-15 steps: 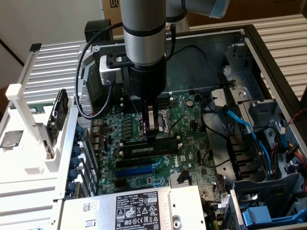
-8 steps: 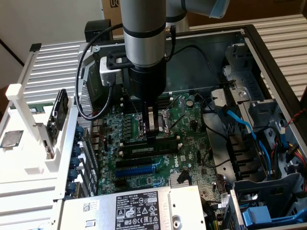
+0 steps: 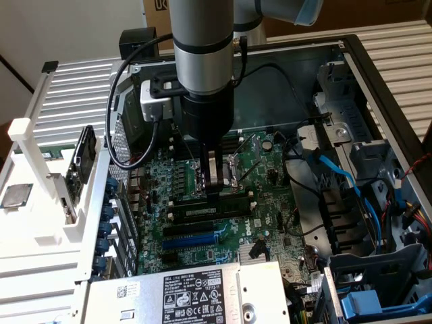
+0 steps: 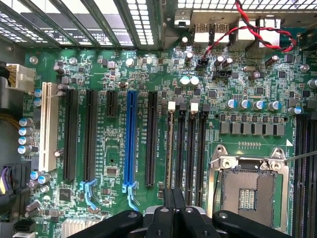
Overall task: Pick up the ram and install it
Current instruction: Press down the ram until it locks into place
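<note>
Here the end effector [image 3: 216, 186], fingers together, hangs over the green motherboard [image 3: 270, 169] inside an open case [image 3: 297, 94].

The green motherboard [image 3: 270, 196] lies in the metal computer case [image 3: 368, 81]; the gripper [image 3: 216, 189] hangs over its long black memory slots [image 4: 190, 148], between the blue expansion slot [image 4: 131, 139] and the square metal processor socket [image 4: 247, 191].

A green circuit board [image 3: 263, 182] lay inside an open dark metal computer case [image 3: 297, 101], carrying long black slots [image 4: 70, 134], one blue expansion slot [image 4: 131, 139] and a silver-framed processor socket [image 4: 250, 191].
</note>
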Controlling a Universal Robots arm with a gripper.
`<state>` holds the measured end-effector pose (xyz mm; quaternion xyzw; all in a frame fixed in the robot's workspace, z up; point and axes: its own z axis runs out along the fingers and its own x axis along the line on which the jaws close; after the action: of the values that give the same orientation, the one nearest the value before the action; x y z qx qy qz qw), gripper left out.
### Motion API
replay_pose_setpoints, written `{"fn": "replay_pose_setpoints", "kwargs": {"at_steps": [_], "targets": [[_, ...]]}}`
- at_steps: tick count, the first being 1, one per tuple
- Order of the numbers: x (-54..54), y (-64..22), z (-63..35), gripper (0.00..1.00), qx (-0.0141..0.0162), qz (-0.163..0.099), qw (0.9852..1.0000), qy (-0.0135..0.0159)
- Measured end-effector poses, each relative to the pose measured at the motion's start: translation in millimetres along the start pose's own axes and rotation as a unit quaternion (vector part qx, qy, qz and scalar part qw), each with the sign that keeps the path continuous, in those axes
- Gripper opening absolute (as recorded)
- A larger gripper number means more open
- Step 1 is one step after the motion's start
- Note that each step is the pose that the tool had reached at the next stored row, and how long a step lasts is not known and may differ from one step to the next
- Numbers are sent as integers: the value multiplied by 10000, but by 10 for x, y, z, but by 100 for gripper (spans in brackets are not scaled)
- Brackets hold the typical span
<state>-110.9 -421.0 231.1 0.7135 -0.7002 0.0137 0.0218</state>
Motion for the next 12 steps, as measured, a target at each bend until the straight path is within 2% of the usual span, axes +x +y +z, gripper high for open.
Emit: {"fn": "replay_pose_setpoints", "kwargs": {"at_steps": [12], "targets": [[13, -1, 0, 10, 0, 1, 10000, 0]]}}
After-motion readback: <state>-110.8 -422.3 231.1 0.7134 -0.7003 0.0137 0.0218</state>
